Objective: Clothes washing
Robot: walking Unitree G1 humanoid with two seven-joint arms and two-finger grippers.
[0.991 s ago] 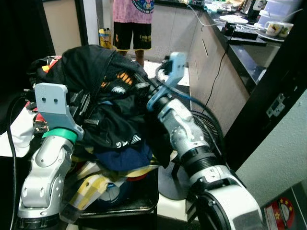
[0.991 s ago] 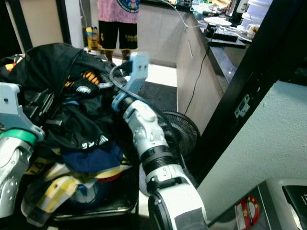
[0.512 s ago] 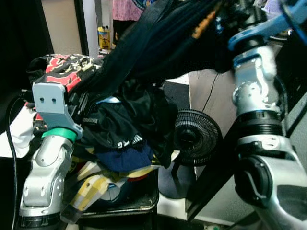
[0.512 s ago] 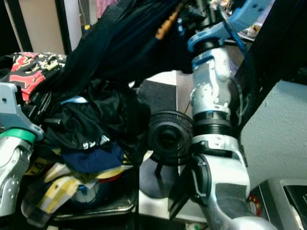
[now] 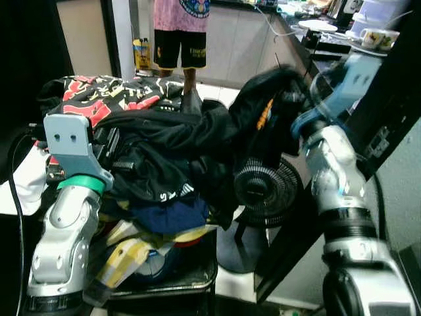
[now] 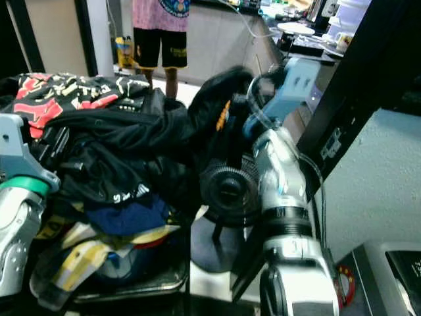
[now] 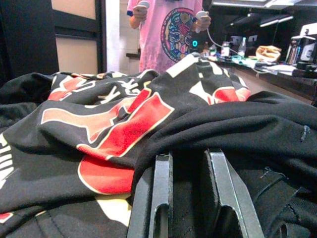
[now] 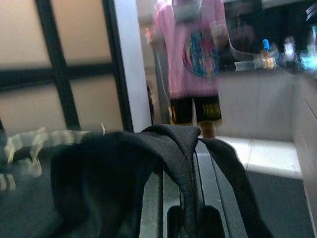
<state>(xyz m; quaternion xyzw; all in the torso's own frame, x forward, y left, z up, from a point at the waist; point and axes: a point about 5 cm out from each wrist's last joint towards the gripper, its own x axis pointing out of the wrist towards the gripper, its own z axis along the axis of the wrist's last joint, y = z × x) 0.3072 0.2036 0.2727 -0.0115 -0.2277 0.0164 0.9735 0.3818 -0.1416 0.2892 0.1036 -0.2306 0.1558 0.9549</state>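
One heap of laundry lies piled on one dark stand before the robot; in it can be counted a red, black and cream printed shirt at the far side, a black garment with white lettering in the middle, a navy piece below that, and a yellow-and-white piece at the near edge, spilling toward the stand's edge; the left gripper rests low on the left of the heap, its two black fingers close together and pressed into black cloth, though whether they pinch any of it I cannot tell; the right gripper is raised to the right of the pile, clenched on one black garment with orange marks, whose fabric folds over the fingers and trails back to the heap, hanging past the stand's right edge; below it stands one black floor fan on a round base, just beside the stand, so room on that side is tight; a dark counter with cups and plates runs along the right, a pale cabinet front behind; one person in a pink shirt and black shorts stands beyond the pile, well apart, on open light floor
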